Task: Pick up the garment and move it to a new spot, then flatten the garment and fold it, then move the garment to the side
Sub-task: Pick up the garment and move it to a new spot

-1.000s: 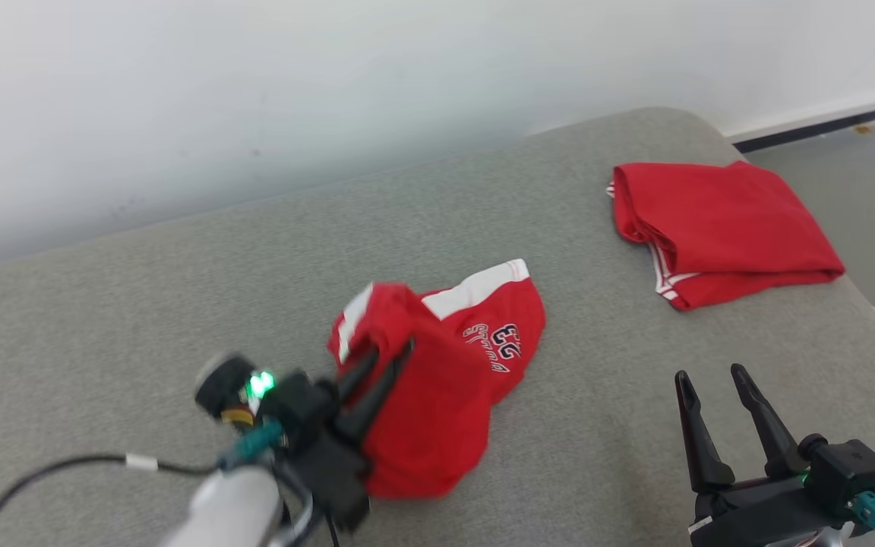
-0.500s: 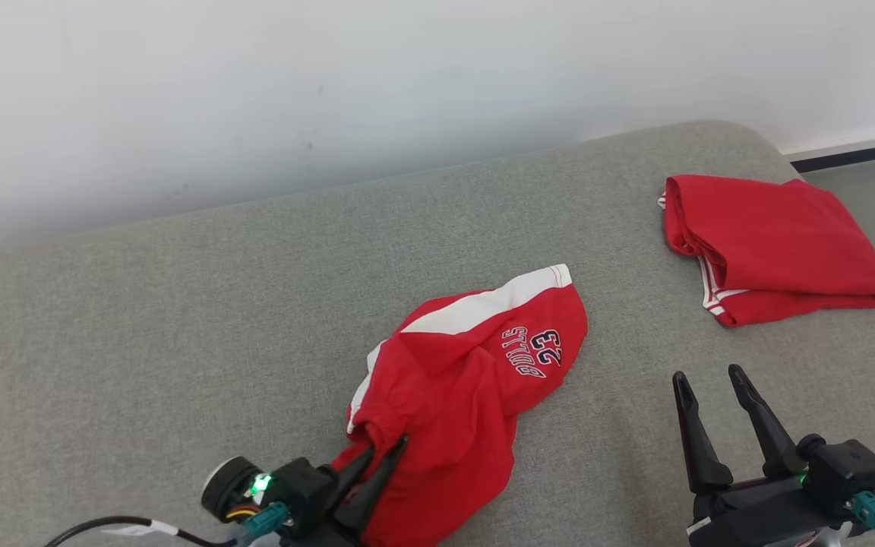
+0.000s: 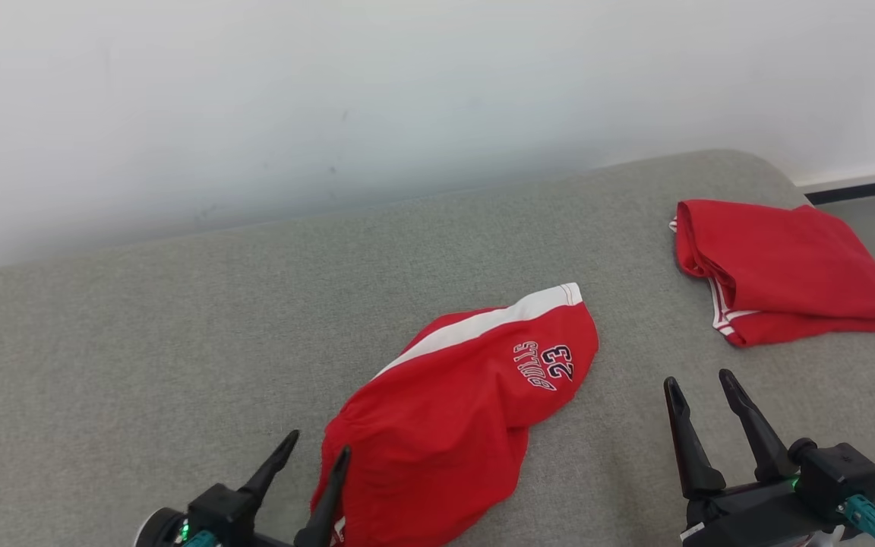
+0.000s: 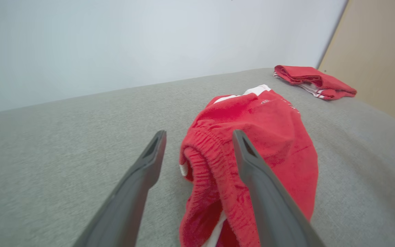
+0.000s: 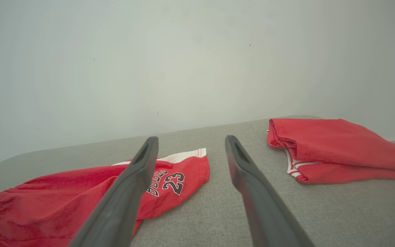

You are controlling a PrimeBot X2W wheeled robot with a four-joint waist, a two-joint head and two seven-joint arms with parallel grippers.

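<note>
The garment (image 3: 453, 410) is a pair of red shorts with a white side stripe and "BULLS 23" printed on it. It lies crumpled, stretching diagonally across the grey padded surface (image 3: 141, 342). My left gripper (image 3: 319, 442) is open at the bottom edge, its fingers straddling the near waistband end. In the left wrist view the elastic waistband (image 4: 201, 161) sits loose between the spread fingers of my left gripper (image 4: 199, 133). My right gripper (image 3: 697, 378) is open and empty at the lower right, apart from the shorts (image 5: 63, 192).
A second red garment (image 3: 779, 266), folded, with thin white trim, lies at the far right of the surface near its rounded edge. A pale wall (image 3: 407, 91) rises behind. Bare grey surface stretches to the left and between the two garments.
My left gripper pulled the shorts toward the near edge, then opened and let go. The shorts now lie stretched out on the surface. The head view has also shifted.
</note>
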